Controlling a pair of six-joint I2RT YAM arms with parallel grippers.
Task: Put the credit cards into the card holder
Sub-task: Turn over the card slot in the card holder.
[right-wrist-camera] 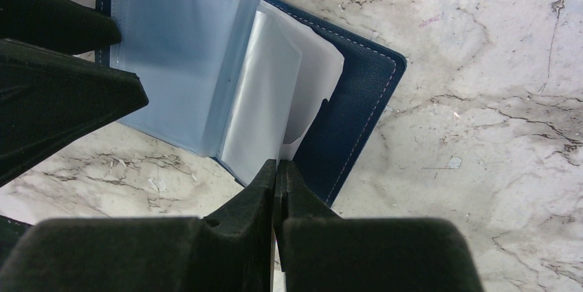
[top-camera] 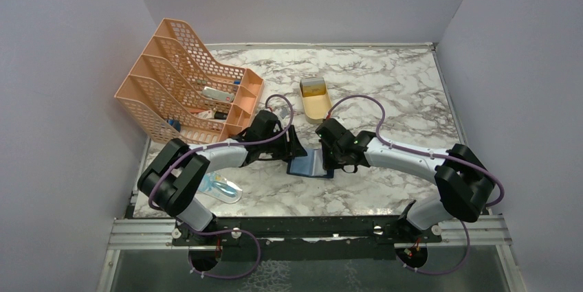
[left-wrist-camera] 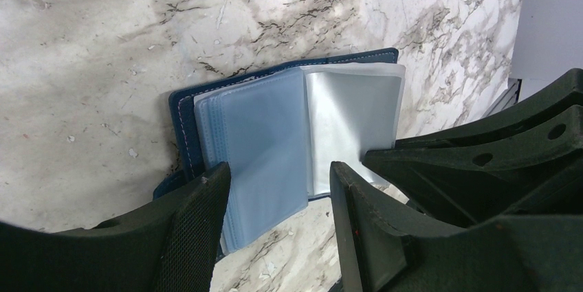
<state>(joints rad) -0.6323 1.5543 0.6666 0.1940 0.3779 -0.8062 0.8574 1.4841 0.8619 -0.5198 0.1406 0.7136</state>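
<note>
Arms are prepping the opened card holder [top-camera: 309,167] at near-centre of the table [top-camera: 392,86], right gripper [right-wrist-camera: 277,165] pressing fully closed at its clear sleeves [left-wrist-camera: 261,141], left gripper [left-wrist-camera: 278,172] hovering half-wide over them, next likely needing a pocket spread and credit cards [top-camera: 313,87] fetched from the far tan tray [top-camera: 319,109].

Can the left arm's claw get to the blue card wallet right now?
Probably yes: the left gripper is open right at the card holder, a finger each side of its clear sleeves, nothing between.
</note>
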